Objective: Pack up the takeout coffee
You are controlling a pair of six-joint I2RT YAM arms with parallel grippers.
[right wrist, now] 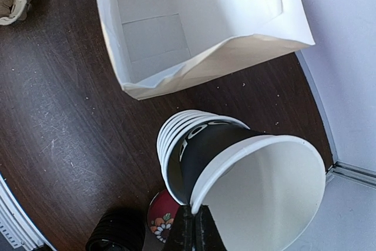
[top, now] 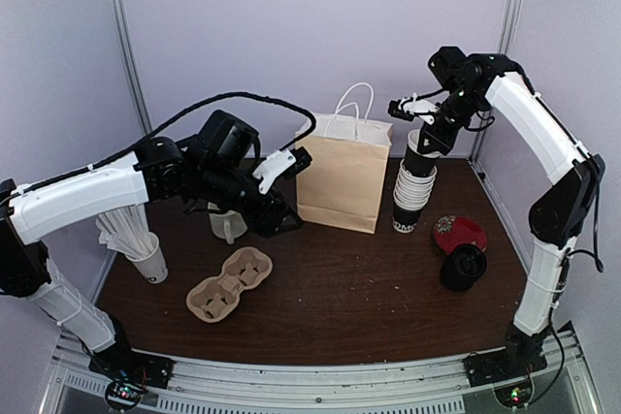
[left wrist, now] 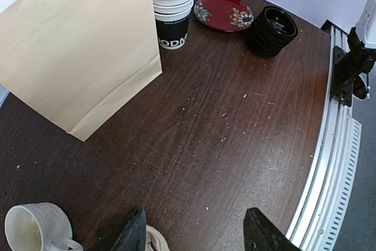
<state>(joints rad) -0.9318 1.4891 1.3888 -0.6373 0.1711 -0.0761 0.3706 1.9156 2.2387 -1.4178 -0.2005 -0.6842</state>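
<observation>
One cup pinched at the rim, tipping off the stack

My right gripper (right wrist: 194,227) is closed tight on the rim of the top black cup (right wrist: 235,163). That cup sits at the head of the stack (top: 414,191), right of the paper bag (top: 342,181) in the top view, directly under these fingers, its long axis leaning off the upright stack. My left gripper (left wrist: 194,233) hangs partly open, holding nothing, well apart at the left. The right arm is nearer; the cardboard carrier (top: 230,283) lies lower left
</observation>
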